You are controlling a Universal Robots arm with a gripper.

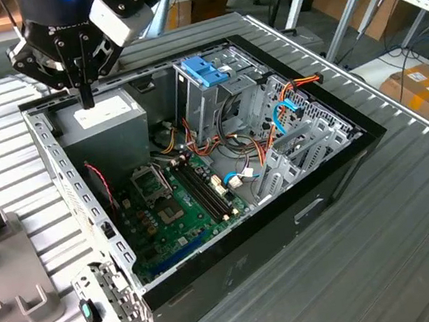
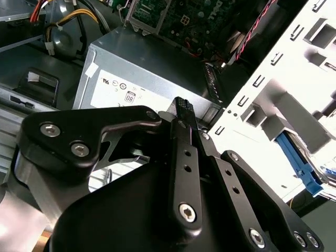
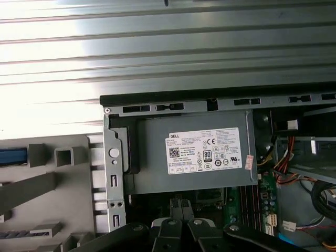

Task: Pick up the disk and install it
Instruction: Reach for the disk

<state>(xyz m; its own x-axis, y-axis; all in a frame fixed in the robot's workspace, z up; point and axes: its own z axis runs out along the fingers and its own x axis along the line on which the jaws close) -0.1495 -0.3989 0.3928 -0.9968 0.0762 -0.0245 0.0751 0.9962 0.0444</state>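
We see the gripper (image 1: 87, 98) hanging over the back corner of the grey sheet-metal power supply (image 1: 106, 121). Its black fingers are pressed together with nothing between them, as both wrist views confirm (image 2: 184, 107) (image 3: 181, 206).

The power supply box, with a white sticker on its face, sits inside the open black computer case (image 1: 258, 232). Next to it lie the green motherboard (image 1: 173, 208), loose orange and blue cables (image 1: 274, 123), and a tall bare-metal drive cage (image 1: 205, 101) topped by a blue plastic handle (image 1: 204, 71).

The case rests on a ribbed aluminium table (image 1: 418, 210). Beside the case, on the exterior view's left, stands a matte grey slotted holder (image 1: 11, 271). Of the disk (image 2: 297, 159) we make out only a light-blue plastic edge seated in one of the holder's slots, well apart from the fingers; the rest of it is hidden.
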